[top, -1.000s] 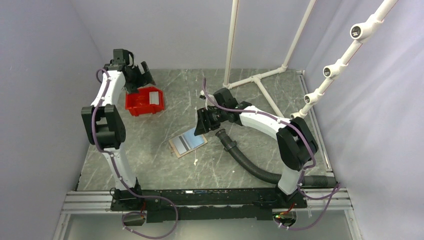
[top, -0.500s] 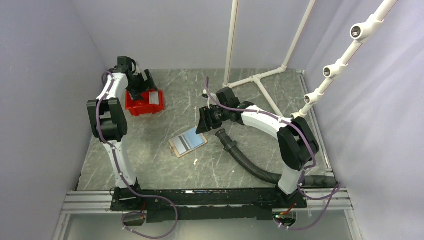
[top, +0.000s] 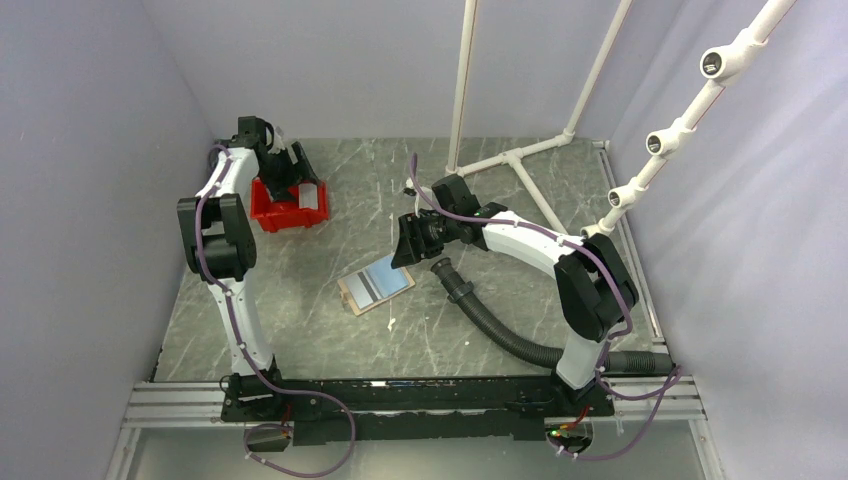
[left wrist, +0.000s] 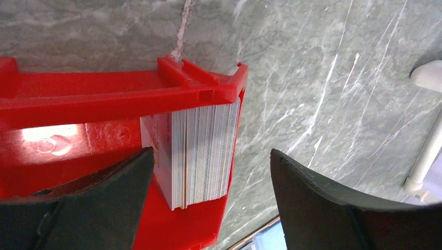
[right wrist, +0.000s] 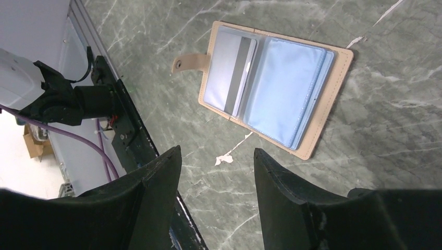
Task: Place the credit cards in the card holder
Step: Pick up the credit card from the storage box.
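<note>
Red bin (left wrist: 104, 96): far-left corner of the table (top: 330, 330); credit cards (left wrist: 200, 140) stand stacked on edge at one end.
Left gripper (left wrist: 211, 161): lowered over the bin within the last second; jaws released, straddling the stack, nothing grasped.
Card holder (right wrist: 271, 88): open near the table's middle, grey card (right wrist: 229, 78) in one pocket.
Right gripper (right wrist: 216, 153): unmoved above the holder, released, empty.
Meaning: next card pick-up probably imminent.

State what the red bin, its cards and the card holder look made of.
Red bin: rigid moulded plastic, glossy, with ribs and highlights. Cards: probably thin plastic; a stack of fine, even edges. Card holder: matte tan leather or imitation, stitched border; bluish inner sleeves look like soft plastic.
</note>
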Robot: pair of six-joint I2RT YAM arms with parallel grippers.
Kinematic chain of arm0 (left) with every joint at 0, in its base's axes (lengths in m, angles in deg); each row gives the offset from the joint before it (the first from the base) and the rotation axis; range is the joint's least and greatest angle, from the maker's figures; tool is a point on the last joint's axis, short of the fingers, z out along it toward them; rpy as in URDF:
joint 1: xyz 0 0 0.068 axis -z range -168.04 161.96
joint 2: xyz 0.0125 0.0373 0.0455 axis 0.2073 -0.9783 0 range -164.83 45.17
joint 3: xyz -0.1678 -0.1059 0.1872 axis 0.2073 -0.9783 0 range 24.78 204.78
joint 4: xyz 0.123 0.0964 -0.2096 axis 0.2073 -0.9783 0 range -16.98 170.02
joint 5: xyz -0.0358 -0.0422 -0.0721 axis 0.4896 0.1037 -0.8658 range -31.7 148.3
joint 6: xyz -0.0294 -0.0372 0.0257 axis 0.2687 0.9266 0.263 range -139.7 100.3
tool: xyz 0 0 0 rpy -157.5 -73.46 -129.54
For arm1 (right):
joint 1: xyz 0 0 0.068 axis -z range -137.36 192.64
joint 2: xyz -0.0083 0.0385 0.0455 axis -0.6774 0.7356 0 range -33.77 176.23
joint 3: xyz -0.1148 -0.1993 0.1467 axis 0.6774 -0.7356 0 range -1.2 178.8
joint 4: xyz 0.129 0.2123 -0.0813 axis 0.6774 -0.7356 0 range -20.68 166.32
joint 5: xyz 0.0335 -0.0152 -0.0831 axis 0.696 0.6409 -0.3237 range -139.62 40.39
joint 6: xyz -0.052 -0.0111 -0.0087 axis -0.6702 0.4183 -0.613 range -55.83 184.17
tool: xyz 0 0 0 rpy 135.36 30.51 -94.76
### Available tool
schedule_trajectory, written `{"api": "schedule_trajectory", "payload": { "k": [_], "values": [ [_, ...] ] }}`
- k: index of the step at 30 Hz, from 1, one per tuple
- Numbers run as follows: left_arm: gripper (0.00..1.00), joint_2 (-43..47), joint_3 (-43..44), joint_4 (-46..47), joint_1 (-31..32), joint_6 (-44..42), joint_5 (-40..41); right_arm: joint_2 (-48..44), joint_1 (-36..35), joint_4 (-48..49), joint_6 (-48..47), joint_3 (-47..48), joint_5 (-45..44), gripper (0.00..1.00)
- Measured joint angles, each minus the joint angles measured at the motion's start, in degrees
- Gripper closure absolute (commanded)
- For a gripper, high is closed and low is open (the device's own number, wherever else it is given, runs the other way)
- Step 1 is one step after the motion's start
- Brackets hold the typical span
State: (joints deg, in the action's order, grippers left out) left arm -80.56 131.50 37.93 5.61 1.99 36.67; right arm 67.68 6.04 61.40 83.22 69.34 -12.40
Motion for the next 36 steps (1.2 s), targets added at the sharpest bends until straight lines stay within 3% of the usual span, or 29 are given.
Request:
{"api": "schedule_trajectory", "payload": {
  "k": [19,30,36],
  "values": [
    [0.58,0.0,-0.7,1.4,-0.3,-1.6,0.7,0.0,0.0,0.9,0.0,0.0,0.7,0.45],
    [0.74,0.1,-1.5,1.8,-0.3,-1.7,0.8,0.0,0.0,0.9,0.0,0.0,0.9,0.46],
    [0.75,0.6,-1.7,1.9,-0.3,-1.9,1.0,0.2,0.0,0.9,0.0,0.0,1.0,0.46]
  ]
}}
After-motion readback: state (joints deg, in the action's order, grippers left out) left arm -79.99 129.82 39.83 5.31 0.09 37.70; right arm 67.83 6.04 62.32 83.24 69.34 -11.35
